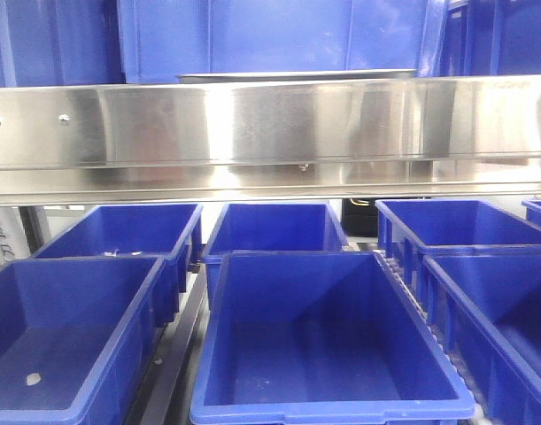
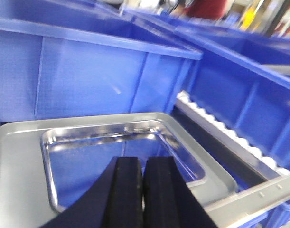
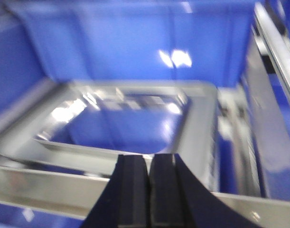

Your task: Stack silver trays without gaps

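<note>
Left black two-fingered gripper [image 2: 144,190] points forward and down, its padded fingers [image 2: 123,192] pressed together. Right black two-fingered gripper [image 3: 148,190] sits the same way, fingers [image 3: 133,190] closed tight, nothing visibly pinched between.

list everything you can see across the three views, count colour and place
silver tray: at least one, shiny steel, on the upper shelf below both wrists; its thin edge also shows above the rail in the front view; the right wrist view is too blurred to count a stack
shelf rail: one, brushed steel, across the front view
blue bins: seven at least partly visible below the rail, more behind the tray on the shelf
roller track: one, white rollers, right of the tray
left gripper: one, black, fingers together, above the tray
right gripper: one, black, fingers together, at the tray's near rim
</note>
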